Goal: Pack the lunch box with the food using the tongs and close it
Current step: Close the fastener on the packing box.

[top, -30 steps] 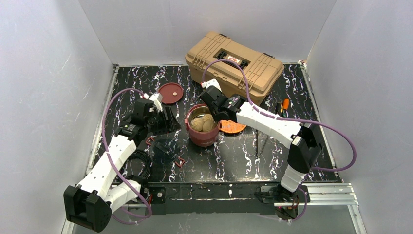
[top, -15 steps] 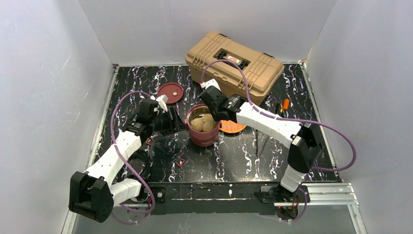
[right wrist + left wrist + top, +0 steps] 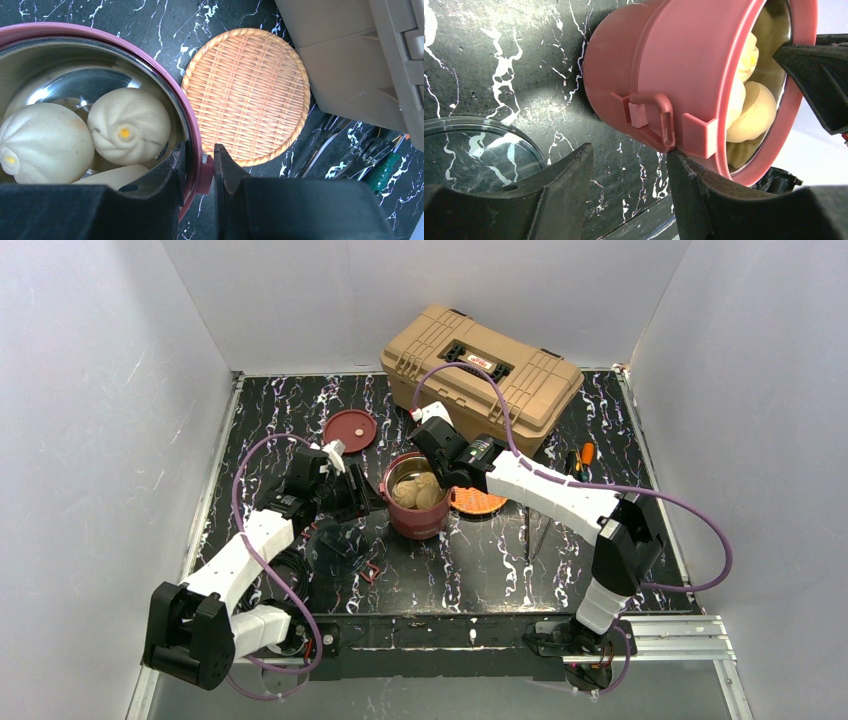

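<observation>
Nearest, the left gripper (image 3: 629, 155) stands with jaws apart beside the lunch box (image 3: 415, 524) at mid-table, whose rim the right gripper (image 3: 199, 161) pinches; buns (image 3: 129, 126) are packed, but the lid (image 3: 351, 430) lies apart behind, so closing is not yet done.

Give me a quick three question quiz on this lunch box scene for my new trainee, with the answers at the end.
1. What food is in the lunch box?
2. True or false: the maroon lid sits on it.
3. The right gripper clamps: A the box's rim, B the maroon lid, C nothing.
Key: 1 buns; 2 false; 3 A.
</observation>
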Tool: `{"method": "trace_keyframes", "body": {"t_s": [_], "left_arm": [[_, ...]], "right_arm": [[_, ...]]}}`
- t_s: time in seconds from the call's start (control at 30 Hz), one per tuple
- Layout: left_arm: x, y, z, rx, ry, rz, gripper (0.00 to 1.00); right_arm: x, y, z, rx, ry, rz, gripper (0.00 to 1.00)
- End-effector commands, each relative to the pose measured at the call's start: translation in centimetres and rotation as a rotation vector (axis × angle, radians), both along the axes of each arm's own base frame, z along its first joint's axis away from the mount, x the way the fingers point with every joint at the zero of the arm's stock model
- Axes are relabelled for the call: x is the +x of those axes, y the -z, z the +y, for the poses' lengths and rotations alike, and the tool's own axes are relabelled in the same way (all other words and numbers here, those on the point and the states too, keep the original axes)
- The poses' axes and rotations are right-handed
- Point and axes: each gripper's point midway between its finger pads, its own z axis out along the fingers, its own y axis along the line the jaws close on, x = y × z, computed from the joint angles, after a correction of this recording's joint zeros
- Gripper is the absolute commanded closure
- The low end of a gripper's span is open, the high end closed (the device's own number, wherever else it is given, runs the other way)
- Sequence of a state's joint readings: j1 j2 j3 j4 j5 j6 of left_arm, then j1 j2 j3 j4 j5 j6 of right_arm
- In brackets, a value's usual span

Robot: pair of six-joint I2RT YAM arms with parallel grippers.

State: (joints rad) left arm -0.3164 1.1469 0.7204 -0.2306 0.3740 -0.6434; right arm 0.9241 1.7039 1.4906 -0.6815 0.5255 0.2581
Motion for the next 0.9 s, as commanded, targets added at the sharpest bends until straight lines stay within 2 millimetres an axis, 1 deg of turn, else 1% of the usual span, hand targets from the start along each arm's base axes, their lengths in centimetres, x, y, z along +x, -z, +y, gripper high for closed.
{"method": "trace_keyframes", "body": {"t_s": [0.0, 0.2, 0.43, 0.53, 0.6, 0.67, 0.77, 0.8, 0.87], "left_arm": [[-0.1, 1.9, 2.1, 0.08, -0.111, 0.019, 0.47], [-0.6, 3.1, 2.6, 0.066, -0.151, 0.063, 0.47], [-0.9, 4.4, 3.1, 0.046, -0.169, 0.104, 0.46], [-0.8, 4.4, 2.6, 0.013, -0.147, 0.11, 0.46], [-0.6, 3.8, 2.5, 0.004, -0.141, 0.101, 0.45], [-0.3, 2.9, 2.7, 0.004, -0.141, 0.081, 0.44], [0.3, 1.2, 3.3, 0.015, -0.133, 0.045, 0.4], [0.5, 0.7, 3.5, 0.033, -0.116, 0.027, 0.38], [0.6, -0.2, 4.0, 0.077, -0.087, 0.03, 0.35]], "right_arm": [[-0.6, 2.3, -3.7, -0.183, 0.003, 0.039, 0.99], [-0.6, 2.0, -3.8, -0.181, 0.007, 0.032, 0.99], [-0.5, 1.2, -3.6, -0.163, 0.007, 0.018, 0.98], [-0.4, 0.7, -3.3, -0.144, 0.001, 0.011, 0.85], [-0.3, 0.2, -3.0, -0.127, -0.004, 0.002, 0.76], [-0.2, -0.3, -2.6, -0.109, -0.008, -0.005, 0.65], [0.1, -1.3, -2.2, -0.08, -0.008, -0.022, 0.44], [0.2, -1.6, -2.0, -0.073, -0.009, -0.026, 0.39], [0.5, -2.3, -1.7, -0.059, -0.006, -0.04, 0.33]]}}
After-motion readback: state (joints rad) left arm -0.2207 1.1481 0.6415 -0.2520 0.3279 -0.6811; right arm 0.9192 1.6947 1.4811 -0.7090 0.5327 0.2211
